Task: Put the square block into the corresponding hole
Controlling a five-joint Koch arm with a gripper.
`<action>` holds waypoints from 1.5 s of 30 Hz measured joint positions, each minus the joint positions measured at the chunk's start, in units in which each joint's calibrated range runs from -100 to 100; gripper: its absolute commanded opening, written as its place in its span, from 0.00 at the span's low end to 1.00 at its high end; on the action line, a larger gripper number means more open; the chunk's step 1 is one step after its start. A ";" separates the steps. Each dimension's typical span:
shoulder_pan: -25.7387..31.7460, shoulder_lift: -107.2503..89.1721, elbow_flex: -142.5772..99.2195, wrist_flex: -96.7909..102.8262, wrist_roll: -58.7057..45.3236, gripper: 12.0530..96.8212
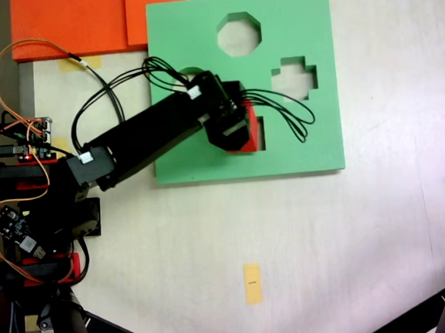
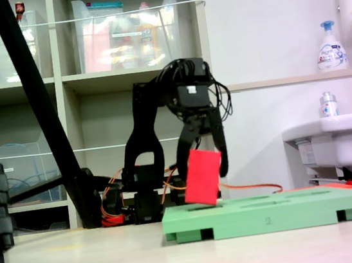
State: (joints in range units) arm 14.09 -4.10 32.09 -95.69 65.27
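The square block (image 2: 203,176), a bright red foam cube, hangs tilted between the fingers of my gripper (image 2: 204,170), which is shut on it. Its lower corner sits at or just above the top of the green foam board (image 2: 271,213). Seen from above in a fixed view, the gripper (image 1: 239,128) and the block (image 1: 252,130) cover most of the square cutout (image 1: 262,135), of which a thin strip shows to the block's right. The arm reaches in from the left over the board (image 1: 189,38).
The board also has an octagonal cutout (image 1: 239,34), a cross cutout (image 1: 293,78) and a round one (image 1: 190,71) half under the arm. Orange foam boards (image 1: 72,24) lie at the top left. A yellow tape strip (image 1: 252,283) is on the table. Wires and electronics (image 1: 20,144) crowd the left edge.
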 measured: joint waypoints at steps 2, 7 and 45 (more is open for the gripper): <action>-0.10 -0.14 0.00 0.00 0.00 0.15; -0.10 -0.14 0.00 -0.78 0.00 0.15; -0.73 6.29 1.96 0.98 -1.07 0.21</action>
State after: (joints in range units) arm 13.36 2.19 34.05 -94.71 64.20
